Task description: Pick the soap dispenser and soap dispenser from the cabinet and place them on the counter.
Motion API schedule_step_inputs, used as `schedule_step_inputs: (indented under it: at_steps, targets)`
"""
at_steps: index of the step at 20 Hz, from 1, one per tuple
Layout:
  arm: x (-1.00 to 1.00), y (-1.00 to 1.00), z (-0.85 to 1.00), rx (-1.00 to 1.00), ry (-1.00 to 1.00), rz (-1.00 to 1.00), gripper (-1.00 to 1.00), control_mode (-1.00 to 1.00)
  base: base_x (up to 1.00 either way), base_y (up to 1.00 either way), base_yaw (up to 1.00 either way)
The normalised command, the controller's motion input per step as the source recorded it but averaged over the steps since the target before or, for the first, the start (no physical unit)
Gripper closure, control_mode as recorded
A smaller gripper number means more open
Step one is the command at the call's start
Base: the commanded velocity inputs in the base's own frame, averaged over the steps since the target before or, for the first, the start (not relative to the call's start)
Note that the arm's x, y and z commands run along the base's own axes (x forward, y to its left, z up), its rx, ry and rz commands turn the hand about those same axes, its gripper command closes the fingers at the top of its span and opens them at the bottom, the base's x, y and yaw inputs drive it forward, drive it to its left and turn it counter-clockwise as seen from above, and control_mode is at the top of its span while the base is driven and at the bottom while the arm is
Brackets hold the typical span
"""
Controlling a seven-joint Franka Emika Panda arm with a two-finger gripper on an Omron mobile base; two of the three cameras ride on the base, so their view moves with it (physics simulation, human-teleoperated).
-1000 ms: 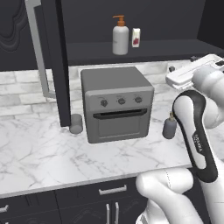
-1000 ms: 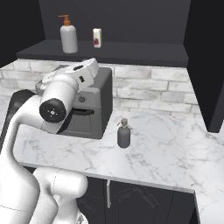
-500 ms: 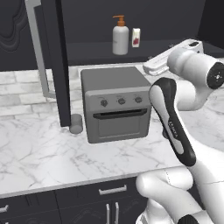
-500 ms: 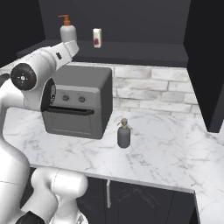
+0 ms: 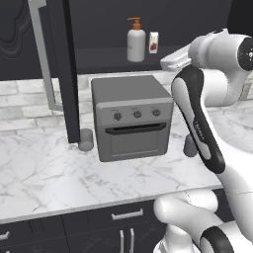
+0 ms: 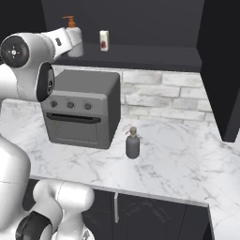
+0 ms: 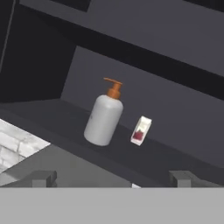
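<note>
The white soap dispenser [image 7: 104, 119] with an orange pump stands upright on the open cabinet shelf [image 7: 52, 114]; it also shows in the left base view [image 5: 136, 42] and half behind my hand in the right base view [image 6: 76, 41]. My gripper [image 7: 112, 178] is open, empty, and some way short of that bottle, held above the oven top. Its fingertips [image 7: 42, 178] stand wide apart. The dark grey soap dispenser [image 6: 132, 144] with a tan pump stands on the marble counter [image 6: 183, 154] right of the oven, and my arm partly hides it in the left base view [image 5: 190, 146].
A small white carton with a red mark [image 7: 141, 130] stands right beside the white bottle on the shelf. A grey toaster oven [image 5: 131, 116] sits under the shelf, with a short grey cup [image 5: 85, 140] at its left. The black cabinet door [image 5: 64, 74] hangs open at left.
My arm has swung up and leftward from over the counter to the cabinet shelf, bringing the hand closer to the white bottle. The jaws have stayed open. No object has moved.
</note>
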Motion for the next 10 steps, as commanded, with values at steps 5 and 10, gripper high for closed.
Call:
schedule_step_inputs:
  at_steps: [5, 10]
  targets:
    - [0.15, 0.31, 0.02, 0.02, 0.12, -0.09, -1.00, -1.00, 0.00, 0.00, 0.00]
    - [0.28, 0.43, 0.00, 0.00, 0.06, -0.12, -1.00, -1.00, 0.00, 0.00, 0.00]
